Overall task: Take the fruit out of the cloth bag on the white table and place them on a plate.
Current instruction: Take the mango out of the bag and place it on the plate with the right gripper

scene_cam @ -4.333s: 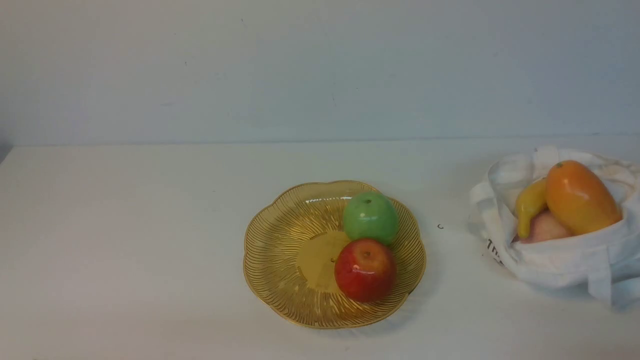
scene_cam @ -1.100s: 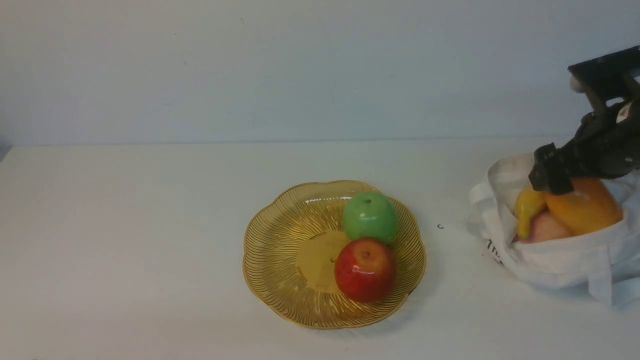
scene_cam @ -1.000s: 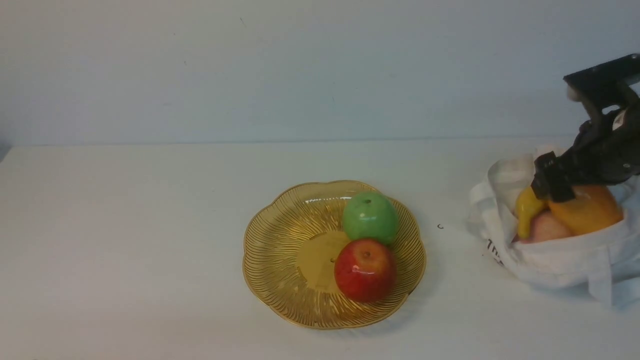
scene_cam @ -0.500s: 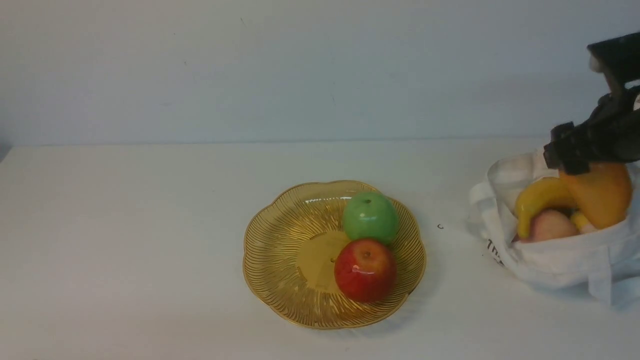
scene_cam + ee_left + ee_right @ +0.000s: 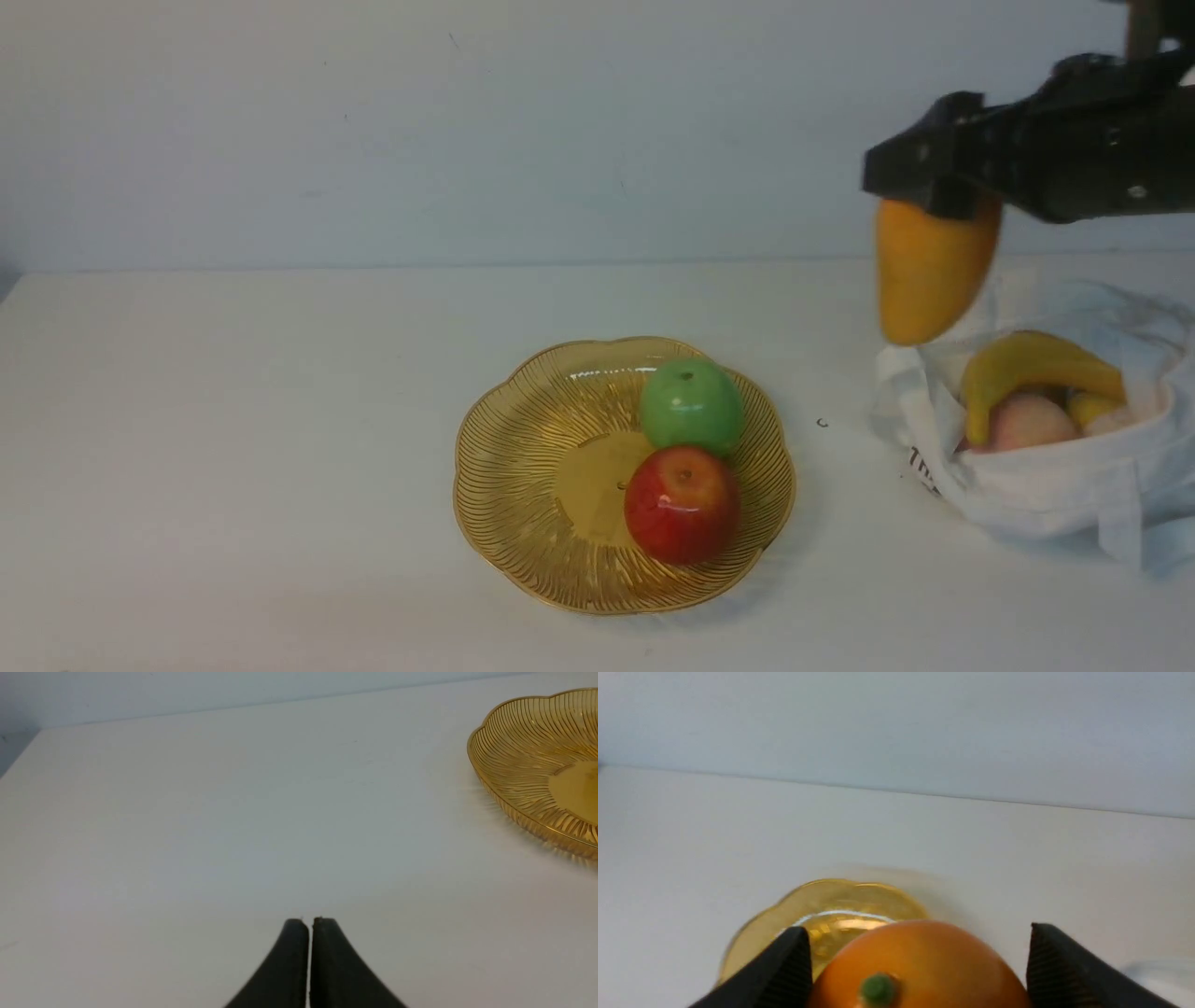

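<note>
My right gripper (image 5: 934, 191) is shut on the orange-yellow mango (image 5: 929, 266) and holds it in the air, hanging down, above the left rim of the cloth bag (image 5: 1046, 485). In the right wrist view the mango (image 5: 920, 966) sits between the two black fingers (image 5: 784, 970). The yellow banana (image 5: 1027, 369), the pale pink peach (image 5: 1027, 420) and a small yellow piece (image 5: 1088, 407) lie in the bag. The amber plate (image 5: 523, 485) is at the table's middle. My left gripper (image 5: 310, 921) is shut and empty, low over bare table to the left of the plate (image 5: 523, 765).
A green apple (image 5: 691, 406) and a red apple (image 5: 681, 504) sit on the right half of the plate. A small dark mark (image 5: 822, 423) lies on the white table (image 5: 233, 448) between plate and bag. A pale wall stands behind.
My right gripper came down onto the mango in the bag, closed on it, and has lifted it up and to the left out of the bag. The banana has stayed in place, now uncovered.
</note>
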Robot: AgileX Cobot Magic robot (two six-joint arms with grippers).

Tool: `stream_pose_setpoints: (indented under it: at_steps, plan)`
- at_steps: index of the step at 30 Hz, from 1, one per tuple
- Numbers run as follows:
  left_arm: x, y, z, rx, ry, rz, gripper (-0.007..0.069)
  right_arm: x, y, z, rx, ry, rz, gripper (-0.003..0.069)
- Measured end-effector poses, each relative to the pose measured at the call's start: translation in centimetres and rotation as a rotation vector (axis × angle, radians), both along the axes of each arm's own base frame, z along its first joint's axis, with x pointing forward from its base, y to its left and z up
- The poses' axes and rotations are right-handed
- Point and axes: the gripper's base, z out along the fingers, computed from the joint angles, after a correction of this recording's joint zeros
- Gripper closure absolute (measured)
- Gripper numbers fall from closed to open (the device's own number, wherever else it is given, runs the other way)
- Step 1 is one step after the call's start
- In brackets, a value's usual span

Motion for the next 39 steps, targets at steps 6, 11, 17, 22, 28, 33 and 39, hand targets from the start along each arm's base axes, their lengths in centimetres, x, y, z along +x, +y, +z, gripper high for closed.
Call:
stream_pose_setpoints:
  at_steps: [6, 11, 17, 22, 28, 33, 39]
  plan:
    - [0.0, 0.0, 0.0, 0.0, 0.0, 0.0, 0.0632, 1.1, 7.0, -4.1, 0.12, 0.064, 0.186, 0.0123]
    - [0.0, 0.0, 0.0, 0.0, 0.0, 0.0, 0.0632, 2.1, 10.4, -8.0, 0.17, 0.119, 0.231, 0.0123]
    - [0.0, 0.0, 0.0, 0.0, 0.0, 0.0, 0.0632, 2.5, 12.9, -11.7, 0.167, 0.139, 0.273, 0.0123]
    - [0.0, 0.0, 0.0, 0.0, 0.0, 0.0, 0.0632, 2.6, 13.7, -13.4, 0.154, 0.153, 0.29, 0.0123]
    - [0.0, 0.0, 0.0, 0.001, 0.0, 0.0, 0.0632, 2.8, 13.7, -13.8, 0.147, 0.152, 0.277, 0.0069]
    - [0.0, 0.0, 0.0, 0.001, 0.0, 0.0, 0.0632, 2.8, 13.7, -13.8, 0.146, 0.152, 0.274, -0.0019]
    - [0.0, 0.0, 0.0, 0.001, 0.0, 0.0, 0.0632, 2.9, 13.6, -13.5, 0.147, 0.144, 0.274, -0.0024]
